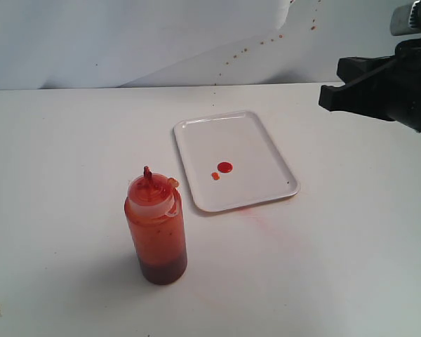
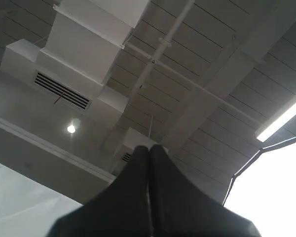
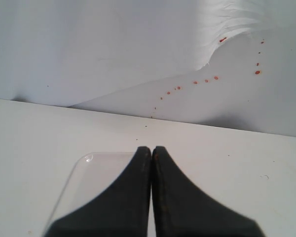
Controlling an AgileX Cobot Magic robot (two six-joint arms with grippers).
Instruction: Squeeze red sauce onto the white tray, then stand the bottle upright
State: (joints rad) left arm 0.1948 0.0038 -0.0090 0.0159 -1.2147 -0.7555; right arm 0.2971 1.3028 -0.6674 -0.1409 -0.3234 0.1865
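The bottle (image 1: 156, 229) stands upright on the white table, left of centre, orange-red inside with a clear domed cap and a thin nozzle. Behind it to the right lies the white tray (image 1: 256, 133), with two small drops of red sauce (image 1: 224, 167) near its middle. My right gripper (image 1: 328, 97) hovers at the far right, above and beyond the tray, shut and empty. In the right wrist view its black fingers (image 3: 151, 150) press together over a corner of the tray (image 3: 84, 173). My left gripper (image 2: 149, 148) is shut, empty, and points up at the ceiling.
A white backdrop sheet (image 1: 126, 42) with small red splatters (image 1: 242, 50) hangs behind the table. A faint red smear (image 1: 256, 217) marks the table in front of the tray. The left arm does not show in the exterior view.
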